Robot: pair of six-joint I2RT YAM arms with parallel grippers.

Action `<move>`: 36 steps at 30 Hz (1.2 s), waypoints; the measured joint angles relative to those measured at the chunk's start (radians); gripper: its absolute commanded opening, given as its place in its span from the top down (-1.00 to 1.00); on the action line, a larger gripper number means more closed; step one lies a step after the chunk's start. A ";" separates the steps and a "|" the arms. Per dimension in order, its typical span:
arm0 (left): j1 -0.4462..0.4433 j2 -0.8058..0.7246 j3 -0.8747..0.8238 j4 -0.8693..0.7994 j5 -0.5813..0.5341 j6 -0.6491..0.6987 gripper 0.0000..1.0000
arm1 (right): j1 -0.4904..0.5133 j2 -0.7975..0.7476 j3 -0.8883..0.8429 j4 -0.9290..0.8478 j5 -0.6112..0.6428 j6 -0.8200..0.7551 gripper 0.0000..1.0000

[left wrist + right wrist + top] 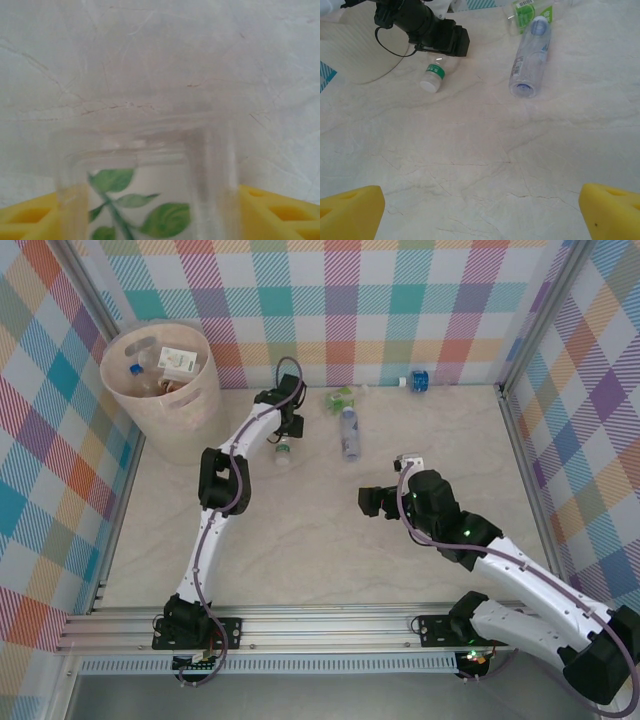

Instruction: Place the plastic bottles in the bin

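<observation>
A small clear bottle with a green leaf label [145, 150] lies on the table between my left gripper's [150, 212] yellow fingers [277, 210], which are closing on it. From above, that left gripper [284, 436] is over the bottle [283, 452] beside the bin [190, 410]. The bin is a tall beige basket holding several bottles [178, 362]. My right gripper [372, 502] stands open mid-table with bare tabletop between its fingers [350, 210]. The small bottle's white cap and green label [432, 77] point toward the right wrist camera.
A long clear bottle with a blue label [349, 432] [530, 55] lies right of the left gripper. A crushed green-labelled bottle [340, 398] [527, 12] sits behind it. Another bottle with a blue label [417, 380] rests against the back wall. Checked walls enclose the table.
</observation>
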 measured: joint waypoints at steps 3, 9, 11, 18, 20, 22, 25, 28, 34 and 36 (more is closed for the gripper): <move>0.000 -0.012 -0.018 0.002 -0.017 -0.004 -0.10 | 0.000 0.008 0.000 0.000 -0.002 0.000 -1.00; 0.000 -0.117 -0.127 -0.005 -0.018 -0.014 0.00 | 0.000 0.012 0.000 0.006 -0.008 -0.003 -0.99; 0.000 -0.190 -0.180 0.000 -0.007 -0.027 0.01 | 0.000 0.015 0.000 0.015 -0.008 -0.008 -0.99; 0.000 -0.530 -0.283 0.021 0.052 -0.064 0.02 | 0.000 0.032 0.000 0.084 -0.007 -0.040 -0.99; 0.000 -0.616 -0.283 0.036 0.058 -0.066 0.01 | 0.000 0.042 0.000 0.103 -0.008 -0.047 -0.99; 0.002 -0.694 -0.283 0.047 0.063 -0.066 0.01 | 0.000 0.056 0.000 0.117 -0.009 -0.054 -0.99; 0.017 -0.772 -0.283 0.056 0.066 -0.066 0.01 | 0.000 0.082 0.000 0.135 -0.021 -0.058 -0.99; 0.062 -0.814 -0.283 0.057 0.057 -0.068 0.02 | 0.000 0.106 0.000 0.145 -0.034 -0.058 -0.99; 0.183 -0.829 -0.283 0.104 0.023 -0.078 -0.01 | 0.000 0.141 0.005 0.146 -0.058 -0.058 -0.99; 0.221 -0.829 -0.283 0.134 0.016 -0.073 -0.01 | 0.000 0.144 0.009 0.146 -0.064 -0.058 -0.99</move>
